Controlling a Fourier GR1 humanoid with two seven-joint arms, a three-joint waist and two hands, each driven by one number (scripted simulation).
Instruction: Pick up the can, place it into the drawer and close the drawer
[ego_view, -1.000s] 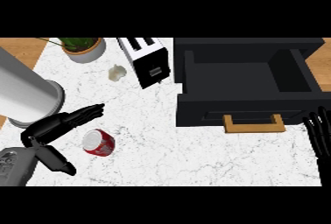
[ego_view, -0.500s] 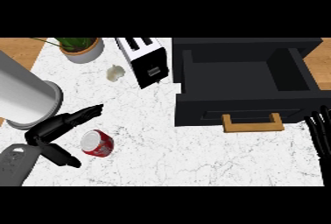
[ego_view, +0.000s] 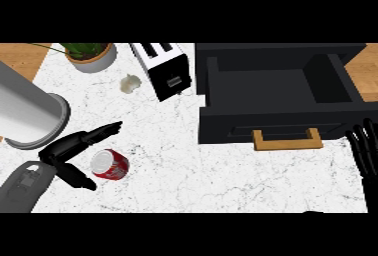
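Observation:
A red can (ego_view: 110, 165) with a silver top stands upright on the white marble counter (ego_view: 184, 170) at the lower left. My left hand (ego_view: 70, 150) is open around it, fingers stretched past its far side and thumb at its near side, with no clear contact. The black drawer (ego_view: 284, 90) stands pulled open at the upper right, its inside bare, with a wooden handle (ego_view: 287, 140) on its front. At the right edge my right hand (ego_view: 364, 150) rests open, fingers up, just right of the drawer front.
A large white cylinder (ego_view: 26, 112) stands at the left, close behind my left hand. A toaster (ego_view: 164, 67), a potted plant (ego_view: 92, 54) and a small pale lump (ego_view: 130, 84) sit along the back. Bare counter lies between the can and the drawer.
My left hand has slid slightly lower and rightward beside the can. The can, drawer and right hand stay as they were.

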